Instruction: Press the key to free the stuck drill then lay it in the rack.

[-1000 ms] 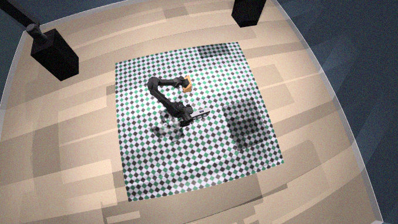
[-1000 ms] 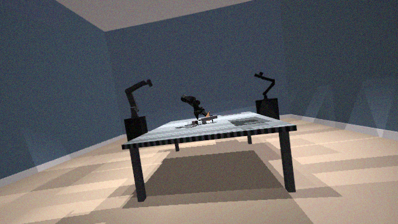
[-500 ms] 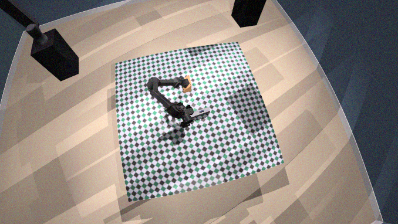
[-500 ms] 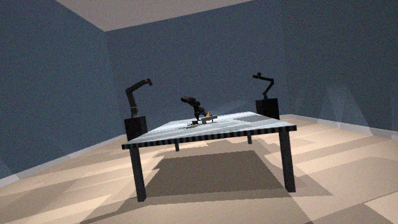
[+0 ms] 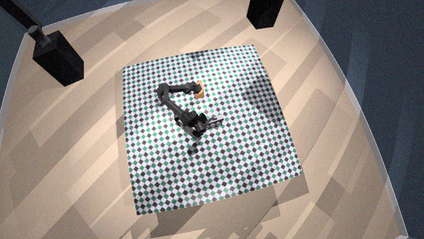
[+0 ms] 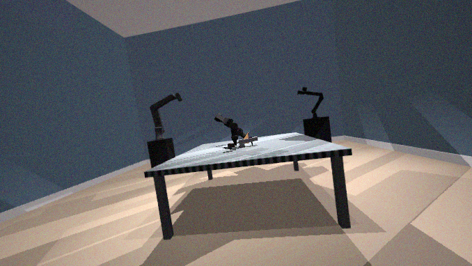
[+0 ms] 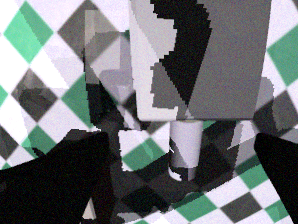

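My gripper is open and empty, low over the checkered table. In the wrist view its two black fingers stand wide on either side of a short pale cylinder. The cylinder sticks out of a grey block just ahead of the fingertips. I cannot tell whether this cylinder is the key or the drill. From the top view the grey fixture lies just right of the gripper. An orange wedge-shaped piece stands behind it near the arm.
Two black pedestals with camera arms stand off the table: one at the left and one at the back. The arm's elbow reaches out to the left.
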